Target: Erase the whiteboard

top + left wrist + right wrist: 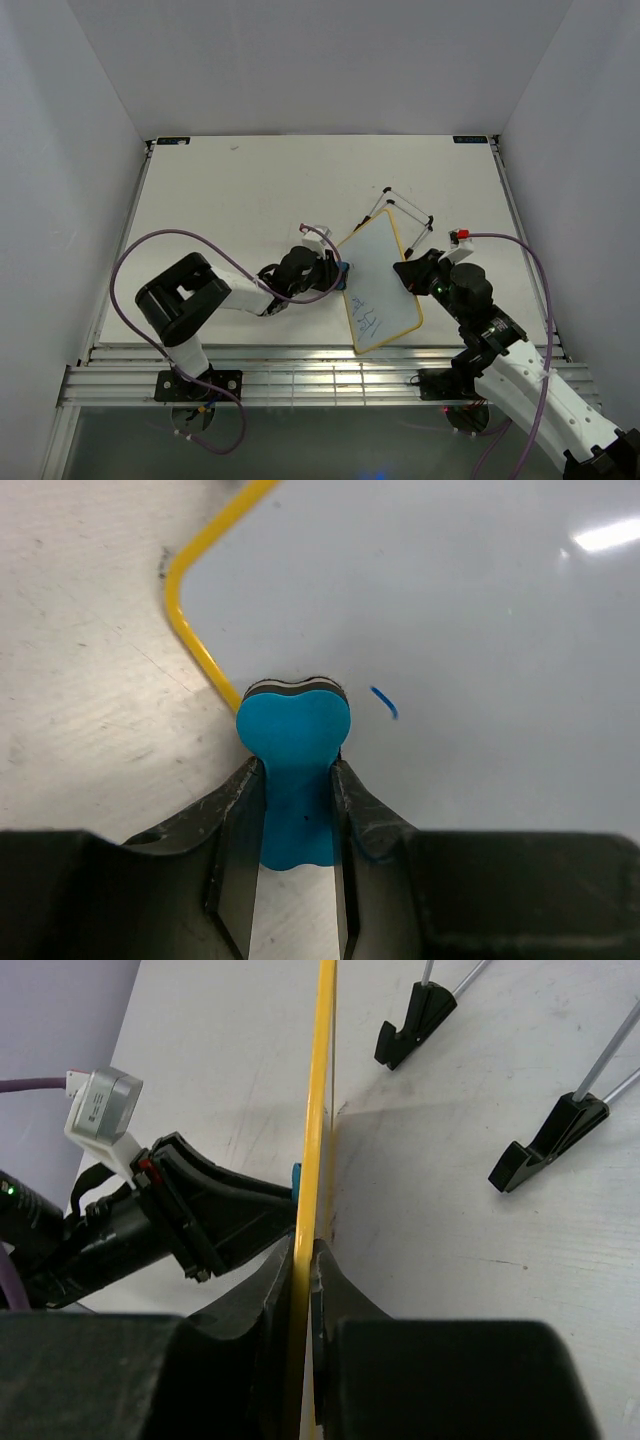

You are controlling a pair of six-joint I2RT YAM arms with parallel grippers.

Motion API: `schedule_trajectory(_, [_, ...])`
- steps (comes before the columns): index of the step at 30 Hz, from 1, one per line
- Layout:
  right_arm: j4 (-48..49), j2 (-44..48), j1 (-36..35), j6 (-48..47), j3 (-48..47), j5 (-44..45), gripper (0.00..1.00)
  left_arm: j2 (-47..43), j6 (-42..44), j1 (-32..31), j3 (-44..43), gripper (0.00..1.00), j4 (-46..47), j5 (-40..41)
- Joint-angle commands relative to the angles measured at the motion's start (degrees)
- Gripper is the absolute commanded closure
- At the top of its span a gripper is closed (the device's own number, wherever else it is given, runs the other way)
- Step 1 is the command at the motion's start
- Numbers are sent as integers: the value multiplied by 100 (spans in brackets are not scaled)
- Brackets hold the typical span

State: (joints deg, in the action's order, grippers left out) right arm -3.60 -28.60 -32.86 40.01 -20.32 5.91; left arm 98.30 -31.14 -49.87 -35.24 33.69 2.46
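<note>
The whiteboard (382, 280), white with a thin yellow frame, stands tilted mid-table with blue scribbles on its lower part. My right gripper (408, 272) is shut on its right edge; in the right wrist view the yellow frame (318, 1110) runs between the fingers (335, 1280). My left gripper (338, 272) is shut on the blue bone-shaped eraser (294, 755), whose head presses the board's left edge by the yellow frame (200, 640). One small blue mark (385, 702) lies just right of the eraser on the white surface (480, 650).
The board's black wire stand feet (545, 1140) rest on the table behind it, also seen in the top view (405, 208). White walls enclose the table on three sides. The left arm's cable (150, 250) loops over the table's left part.
</note>
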Motion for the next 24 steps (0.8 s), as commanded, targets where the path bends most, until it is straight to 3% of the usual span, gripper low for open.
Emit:
schedule_trajectory(1, [368,170,-159,-116,-149,-680,92,268,-156,353,-61,100,-223,141])
schedule_trajectory(8, [-378,276,-159,-617,-61,-363,92,646,2,627,-509,100,-126,-324])
schedule_trajectory(15, [-414,188,-159,-643,72,-424,92,620,90,584,-572,100,338,-1422])
schedule_trajectory(24, [-291,-400,-150,-565,-183,-258,92,251,530,-531,-361,100,612,-2206])
